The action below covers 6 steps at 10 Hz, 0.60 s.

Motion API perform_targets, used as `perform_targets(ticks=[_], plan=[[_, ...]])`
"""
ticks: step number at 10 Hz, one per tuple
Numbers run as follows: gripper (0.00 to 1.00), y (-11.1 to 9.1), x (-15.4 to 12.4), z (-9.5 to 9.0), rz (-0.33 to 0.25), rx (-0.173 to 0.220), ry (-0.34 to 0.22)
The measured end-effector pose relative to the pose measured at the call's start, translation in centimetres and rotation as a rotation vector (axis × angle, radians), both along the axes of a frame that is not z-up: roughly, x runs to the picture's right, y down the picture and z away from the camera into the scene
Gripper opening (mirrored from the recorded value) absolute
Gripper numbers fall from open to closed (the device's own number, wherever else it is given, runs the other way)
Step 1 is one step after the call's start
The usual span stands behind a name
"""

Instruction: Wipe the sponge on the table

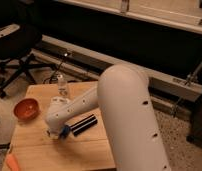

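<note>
- The gripper [55,133] is down at the table [39,150], left of centre, at the end of the white arm [76,107] that reaches down from the right
- The sponge [65,131] shows as a blue patch right at the gripper's tip, low against the planks
- The wrist hides the claw, which stands part open, so we cannot tell whether it has hold of the sponge
- We judge this to be the wiping step, sponge on wood; it would fit a stroke just starting as well as one about to end
- Any further stroke calls for steady downward pressure and a path over bare planks, since the black block [84,125] lies just beside the sponge on its right
- The orange bowl [26,108] sits near the left edge, apart from the gripper; we see nothing inside it
- A clear bottle [62,89] stands upright towards the back; its contents we cannot make out
- An orange piece [13,162] lies at the near left corner, well away from the sponge
</note>
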<state>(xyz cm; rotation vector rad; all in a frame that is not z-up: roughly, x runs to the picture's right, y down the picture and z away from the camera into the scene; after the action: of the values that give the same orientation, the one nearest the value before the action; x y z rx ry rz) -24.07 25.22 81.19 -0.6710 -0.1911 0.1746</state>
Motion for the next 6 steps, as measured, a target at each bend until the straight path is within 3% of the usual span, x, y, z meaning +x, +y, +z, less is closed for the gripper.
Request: perform_targets(ticks=[3,6], plan=[[0.42,2.0,0.6,-2.9,-0.062,-0.007,-0.014],[0.42,4.4,-1.4,-6.7,-0.147,-0.020,-0.084]])
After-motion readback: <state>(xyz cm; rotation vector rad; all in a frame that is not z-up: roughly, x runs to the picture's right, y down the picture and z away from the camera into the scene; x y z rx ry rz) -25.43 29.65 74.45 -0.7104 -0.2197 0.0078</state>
